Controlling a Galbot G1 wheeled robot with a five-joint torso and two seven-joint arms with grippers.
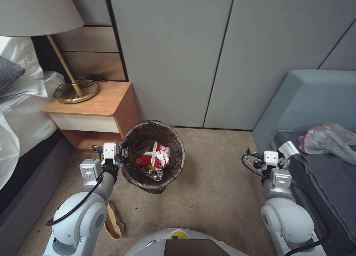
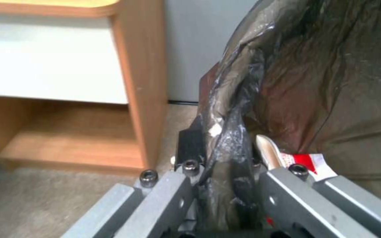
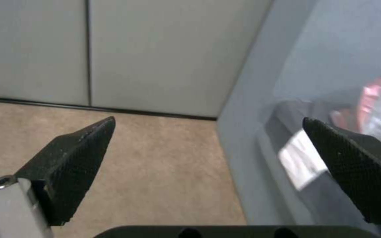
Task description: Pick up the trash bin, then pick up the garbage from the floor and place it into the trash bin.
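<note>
Left claw [image 1: 120,156] pinching lined rim of trash bin [image 1: 152,156] on its left side, holding bin just off nightstand [image 1: 92,109] corner. Bin carrying red-and-white wrapper [image 1: 154,158] inside. Right claw [image 1: 259,160] hanging spread wide and empty, over carpet beside sofa [image 1: 315,100].

Tan paper carton [image 1: 112,220] lying on floor directly beneath left arm, long axis running away from robot. Carton sitting on left side, far from free right claw; judging right arm needing long cross-body reach.
</note>
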